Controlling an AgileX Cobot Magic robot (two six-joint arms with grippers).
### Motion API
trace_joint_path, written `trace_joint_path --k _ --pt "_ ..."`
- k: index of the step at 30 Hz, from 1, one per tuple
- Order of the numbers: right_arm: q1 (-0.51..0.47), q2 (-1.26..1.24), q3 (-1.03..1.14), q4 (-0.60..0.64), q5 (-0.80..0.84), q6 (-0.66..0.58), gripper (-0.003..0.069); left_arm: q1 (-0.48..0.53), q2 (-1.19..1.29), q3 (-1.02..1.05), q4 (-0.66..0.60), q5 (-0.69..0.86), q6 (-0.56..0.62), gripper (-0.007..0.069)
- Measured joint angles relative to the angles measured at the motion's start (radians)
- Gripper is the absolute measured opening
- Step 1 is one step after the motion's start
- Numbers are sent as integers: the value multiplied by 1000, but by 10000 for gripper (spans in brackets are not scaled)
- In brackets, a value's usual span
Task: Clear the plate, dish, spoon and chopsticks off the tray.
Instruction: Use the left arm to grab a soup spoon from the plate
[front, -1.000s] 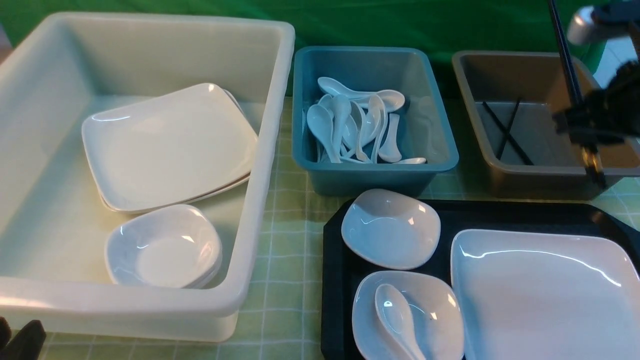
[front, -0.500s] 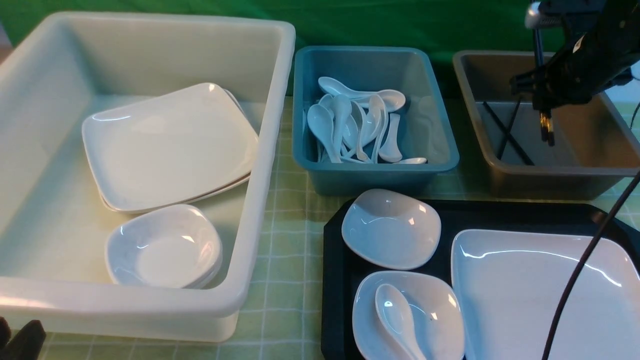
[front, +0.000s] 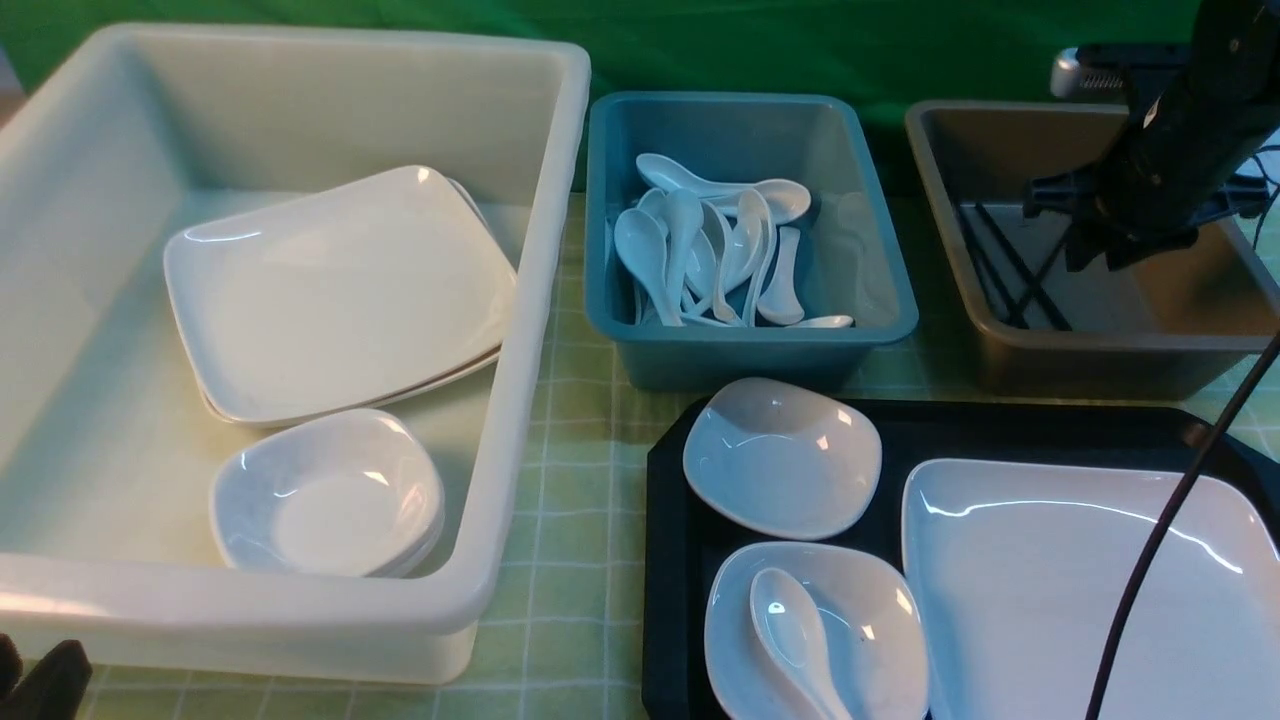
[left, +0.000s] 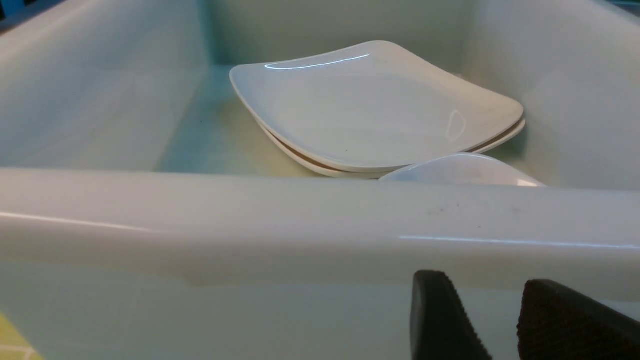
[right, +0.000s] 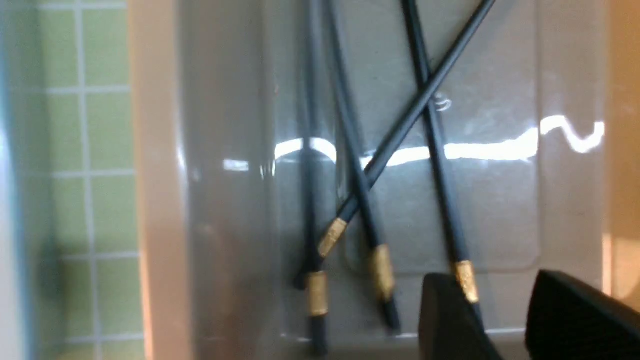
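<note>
Spoon (front: 795, 630) lies in near dish (front: 880, 640) on tray (front: 1000, 430), plate (front: 1080, 590) beside it, second dish (front: 780, 455) behind. Left gripper (left: 487, 305) parted, empty, outside white bin (left: 300, 225). Far right: chopsticks (right: 350, 140) lie in brown bin (front: 1100, 345); right gripper (right: 495, 292) above, parted, empty.

Plain green fabric backdrop (front: 800, 45) runs across the whole far side. It is unevenly lit, brighter at the top left and darker behind the middle. The tabletop is covered by a pale yellow-green checked tablecloth (front: 575, 560) with thin white grid lines, lying flat. The same cloth shows blurred in the right wrist view (right: 75, 150) and as a small sliver in the left wrist view (left: 10, 345). Lighting is bright and diffuse, and shadows on the cloth are soft-edged.
</note>
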Motion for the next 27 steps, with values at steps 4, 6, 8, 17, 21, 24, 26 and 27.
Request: trace_joint_path --k 4,6,8,17,21,24,26,27 --pt "0 -47 -13 0 34 -7 238 0 0 0 0 0 1 225" --pt "0 -68 -18 1 58 -32 232 0 0 0 0 0 0 225" --pt "0 -100 -34 1 96 -80 219 0 0 0 0 0 0 225" --pt "0 -375 -33 1 246 -235 57 0 0 0 0 0 0 225" --pt "0 -513 25 1 255 -239 7 0 0 0 0 0 0 225" --pt "0 -639 100 2 259 -239 0 0 0 0 0 0 0 225" --pt "0 -716 150 2 259 -239 -1 0 0 0 0 0 0 225" --pt "0 -750 186 2 259 -238 0 0 0 0 0 0 0 225"
